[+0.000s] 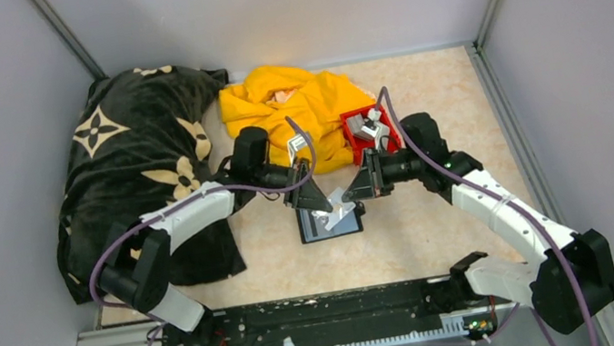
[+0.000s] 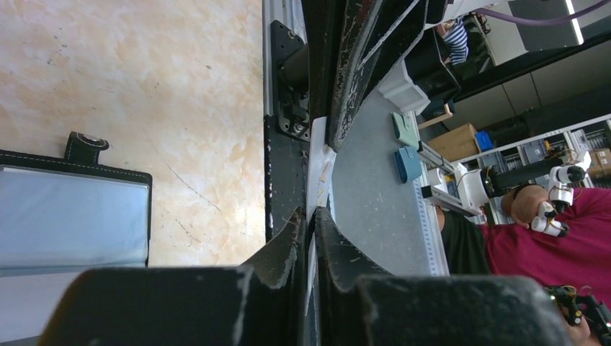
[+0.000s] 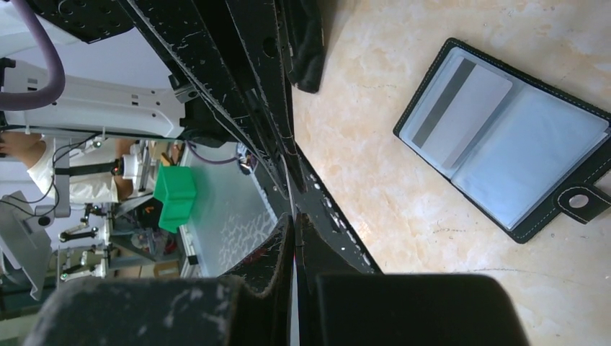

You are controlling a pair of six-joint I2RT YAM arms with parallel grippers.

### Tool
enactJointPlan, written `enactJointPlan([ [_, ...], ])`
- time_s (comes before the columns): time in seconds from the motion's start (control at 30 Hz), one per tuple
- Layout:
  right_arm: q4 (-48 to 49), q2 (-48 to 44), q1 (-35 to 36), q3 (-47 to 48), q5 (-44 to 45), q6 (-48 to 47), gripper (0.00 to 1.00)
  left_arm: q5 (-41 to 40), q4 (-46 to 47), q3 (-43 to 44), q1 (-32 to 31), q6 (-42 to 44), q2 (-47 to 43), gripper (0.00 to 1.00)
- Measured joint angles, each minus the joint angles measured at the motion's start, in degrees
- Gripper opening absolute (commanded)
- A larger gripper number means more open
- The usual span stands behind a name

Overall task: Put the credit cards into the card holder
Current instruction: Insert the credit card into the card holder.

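Observation:
The black card holder [image 1: 343, 226] lies open on the table, snap tab to the right. It also shows in the left wrist view [image 2: 72, 216] and the right wrist view [image 3: 533, 144]. One grey card with a dark stripe [image 3: 461, 108] sits in its left slot. My left gripper [image 1: 318, 201] and right gripper [image 1: 353, 189] meet high above the holder with a silver card [image 1: 341, 207] between them. Both wrist views show the jaws shut with a thin card edge [image 2: 317, 173] pinched between the pads. More grey cards [image 1: 367, 127] lie in the red bin.
A red bin [image 1: 383, 116] stands behind the right gripper. A yellow cloth [image 1: 293, 106] lies at the back middle. A black patterned blanket [image 1: 138, 171] covers the left side under the left arm. Grey walls close three sides.

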Motion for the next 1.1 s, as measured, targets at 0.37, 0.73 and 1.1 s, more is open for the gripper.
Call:
enactJointPlan([
  [0.37, 1.3, 0.6, 0.0, -0.4, 3.1, -0.7, 0.36, -3.4, -0.2, 0.7, 1.6, -1.5, 1.3, 0.00],
  [0.73, -0.2, -0.9, 0.1, -1.4, 18.0, -1.8, 0.40, -32.2, 8.0, -15.0, 2.5, -18.9, -4.0, 0.00],
  [1.1, 1.4, 1.2, 4.3, -6.3, 29.9, -1.8, 0.00, -50.2, 18.1, -27.0, -1.6, -37.4, -7.5, 0.00],
])
